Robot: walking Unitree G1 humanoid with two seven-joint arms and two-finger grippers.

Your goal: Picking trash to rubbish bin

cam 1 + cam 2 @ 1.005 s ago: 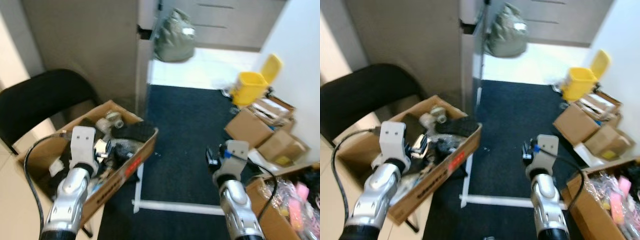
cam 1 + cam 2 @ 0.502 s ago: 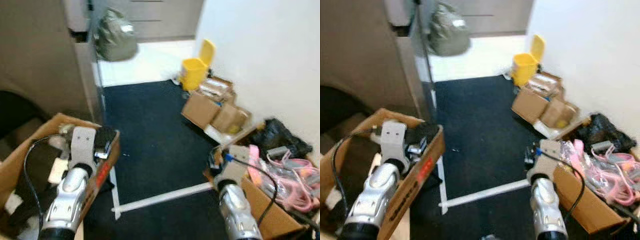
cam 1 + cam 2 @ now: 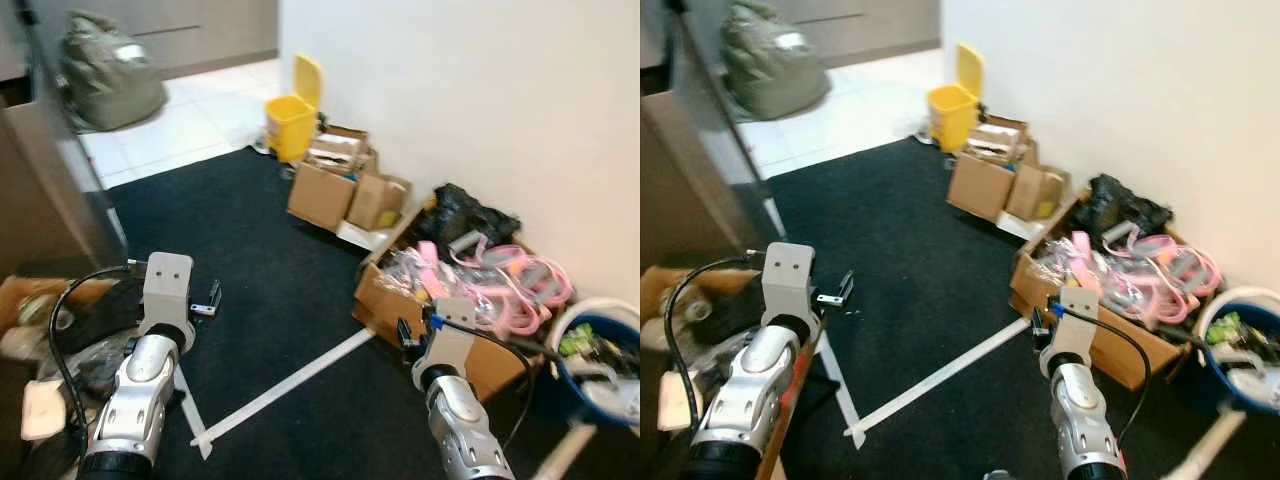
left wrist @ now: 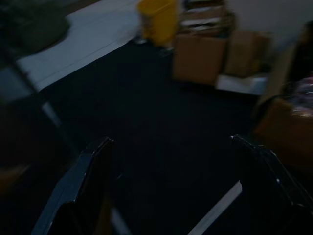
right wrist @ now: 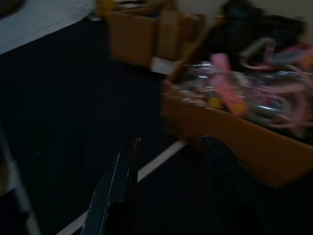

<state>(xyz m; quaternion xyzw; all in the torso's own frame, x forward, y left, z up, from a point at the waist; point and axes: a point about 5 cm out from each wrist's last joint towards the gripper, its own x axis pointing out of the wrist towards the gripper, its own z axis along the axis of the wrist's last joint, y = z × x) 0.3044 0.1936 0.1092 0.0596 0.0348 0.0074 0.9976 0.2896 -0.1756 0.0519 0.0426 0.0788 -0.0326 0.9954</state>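
Observation:
A yellow rubbish bin [image 3: 288,118] with its lid up stands at the far edge of the dark carpet, against the white wall. My left gripper [image 4: 171,141] hangs open over bare carpet, nothing between its fingers. My right gripper [image 5: 172,141] is open too, held low in front of a cardboard box of pink items [image 5: 234,98]. Both silver arms, the left arm [image 3: 145,370] and the right arm [image 3: 450,400], are held forward at the bottom of the eye views.
Small cardboard boxes [image 3: 345,195] sit along the wall beyond a black bag [image 3: 465,215]. A blue bucket [image 3: 595,345] stands at far right. A box of clutter [image 3: 50,340] is at my left. A white tape line [image 3: 290,385] crosses the carpet. A grey-green sack [image 3: 105,70] lies on the tiles.
The whole view has swung to the right: the clutter box slid to the left edge, and the wall, boxes and blue bucket came in. Both arms have swung round with the view.

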